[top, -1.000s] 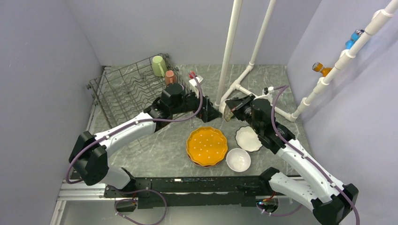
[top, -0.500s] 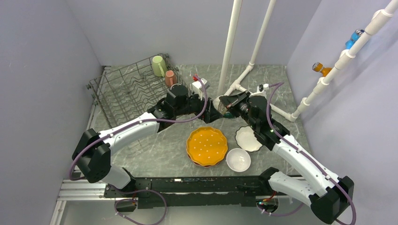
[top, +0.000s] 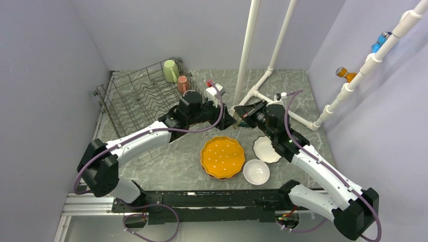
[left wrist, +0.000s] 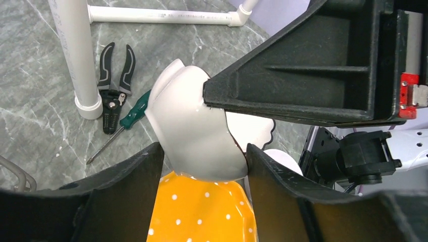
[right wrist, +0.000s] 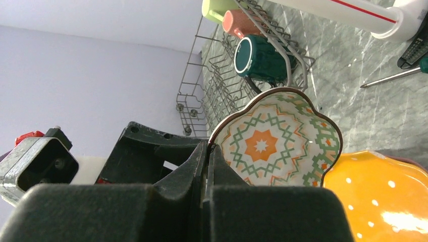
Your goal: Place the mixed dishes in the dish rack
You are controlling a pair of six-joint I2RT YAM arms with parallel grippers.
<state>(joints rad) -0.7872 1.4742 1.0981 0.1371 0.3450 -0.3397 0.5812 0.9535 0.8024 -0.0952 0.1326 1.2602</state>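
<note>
My right gripper (top: 247, 114) (right wrist: 208, 147) is shut on the rim of the patterned scalloped bowl (right wrist: 275, 143) and holds it tilted in the air above the orange white-dotted plates (top: 222, 157). My left gripper (top: 231, 121) (left wrist: 202, 151) straddles the bowl's white underside (left wrist: 194, 133), with both fingers closing on its sides. The dish rack (top: 134, 98) stands at the back left, with the pale green mug (top: 170, 70), pink mug (top: 183, 82) and dark teal mug (right wrist: 260, 58) at its right end. The plain white bowl (top: 256, 172) sits by the plates.
A white scalloped dish (top: 266, 149) lies right of the orange plates. Black-handled pliers (left wrist: 113, 75) and a green screwdriver (left wrist: 128, 118) lie by an upright white pipe (left wrist: 75, 50). More white pipes (top: 247, 50) rise behind the grippers and run along the floor.
My right gripper carried the patterned bowl left and my left gripper began closing around it. In the last half second the arms barely moved.
</note>
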